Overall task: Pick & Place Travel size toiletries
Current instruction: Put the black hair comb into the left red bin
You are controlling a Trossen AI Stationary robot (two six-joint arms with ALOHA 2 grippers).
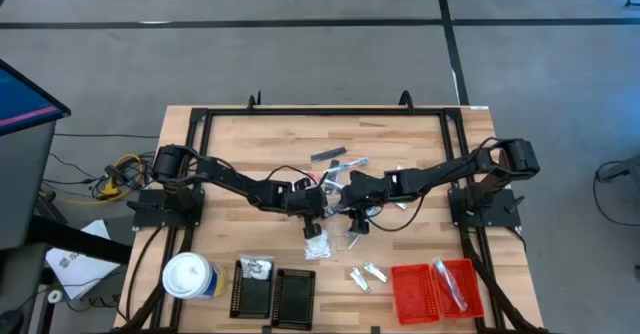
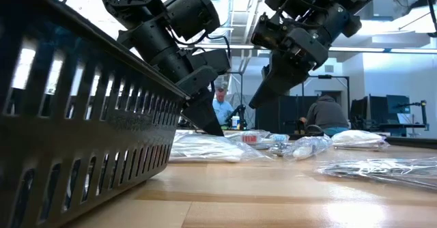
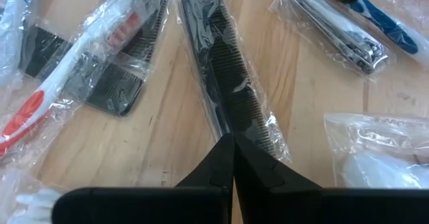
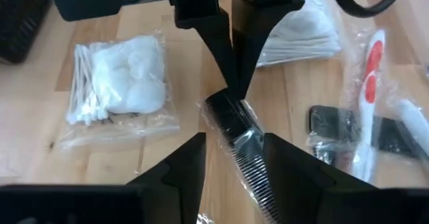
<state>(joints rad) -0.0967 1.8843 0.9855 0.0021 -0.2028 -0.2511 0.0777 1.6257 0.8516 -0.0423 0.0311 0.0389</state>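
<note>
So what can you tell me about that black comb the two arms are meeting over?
The black comb is a long, fine-toothed plastic one, sealed in a crinkly clear wrapper. It lies flat on the wooden table. The left tool, shut, pinches one end; the right tool straddles it with fingers apart.

Wrapped black comb [image 3: 231, 93] flat on table

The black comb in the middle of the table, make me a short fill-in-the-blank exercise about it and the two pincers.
1. The black comb is wrapped in clear ____.
2. The left pincer is shut on one ____ of the comb.
3. The right pincer is ____, one finger at each side of the comb.
4. The bag of cotton swabs lies on the ____ tabletop.

Missing words: plastic; end; open; wooden
</note>
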